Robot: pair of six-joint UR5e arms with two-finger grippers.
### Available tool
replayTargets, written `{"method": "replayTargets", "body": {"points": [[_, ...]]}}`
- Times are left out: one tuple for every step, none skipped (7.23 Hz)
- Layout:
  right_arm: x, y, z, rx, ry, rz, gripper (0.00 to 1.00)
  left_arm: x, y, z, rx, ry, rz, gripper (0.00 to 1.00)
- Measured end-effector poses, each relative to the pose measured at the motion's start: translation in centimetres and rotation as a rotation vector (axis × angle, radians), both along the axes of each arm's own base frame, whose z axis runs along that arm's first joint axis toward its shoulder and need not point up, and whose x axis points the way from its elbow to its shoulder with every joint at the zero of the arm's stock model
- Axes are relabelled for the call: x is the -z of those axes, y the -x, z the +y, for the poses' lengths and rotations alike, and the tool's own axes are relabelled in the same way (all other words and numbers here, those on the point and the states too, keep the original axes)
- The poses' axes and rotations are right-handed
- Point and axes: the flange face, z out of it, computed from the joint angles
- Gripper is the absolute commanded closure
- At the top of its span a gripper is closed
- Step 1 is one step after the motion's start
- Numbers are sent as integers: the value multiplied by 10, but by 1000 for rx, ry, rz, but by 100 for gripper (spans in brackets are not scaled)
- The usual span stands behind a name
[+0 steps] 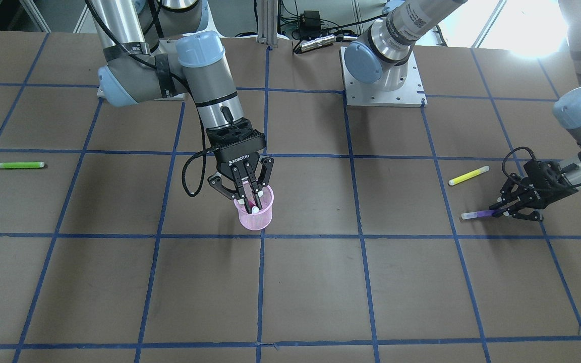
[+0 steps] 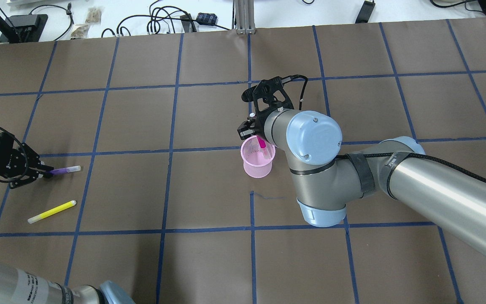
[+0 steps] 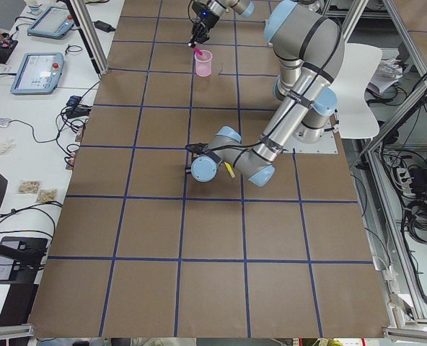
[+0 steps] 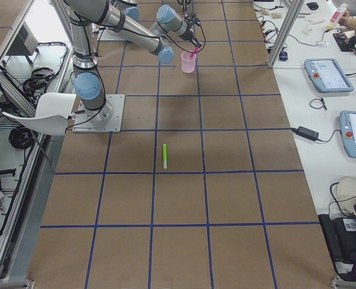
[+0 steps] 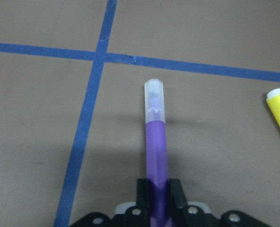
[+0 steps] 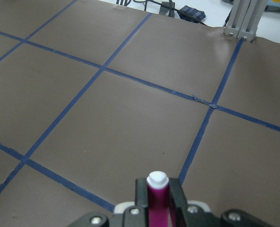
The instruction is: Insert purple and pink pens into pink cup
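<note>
Exterior front-facing: pink pen (image 1: 249, 201) betw. right fingers (image 1: 244, 190), in pink cup (image 1: 259, 223).

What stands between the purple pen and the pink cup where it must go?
Nothing lies on the table between purple pen and pink cup. But the right gripper, shut on the pink pen, hangs over the cup's mouth.

At the far end of the counter (image 3: 148, 231), about midway across, the pink cup (image 3: 203, 64) stands upright. The right gripper (image 3: 198, 42) hangs just above it, with a pink pen (image 3: 197, 52) slanting down to the rim. Nearer, mid-counter, the left gripper (image 3: 191, 152) sits low over the surface. A yellow pen (image 3: 229, 171) peeks out beside its wrist.
</note>
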Motion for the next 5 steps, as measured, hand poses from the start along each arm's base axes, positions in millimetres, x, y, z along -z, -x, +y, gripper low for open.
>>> {"method": "replayTargets", "body": {"points": [[-2,7,-8,26,-6,20,0,-10,0,-3,-8,-6,0,100],[-13,13,-22,47,-15,29,0,-29,-1,-9,-38,-22,-3,100],[-30,16,-41,62,-40,38,0,-52,3,-18,-75,-40,-13,100],[-57,16,-65,74,-79,51,0,-79,19,-30,-87,-46,-32,100],[-89,18,-88,88,-138,70,0,-106,42,-38,-102,-51,-54,100]]}}
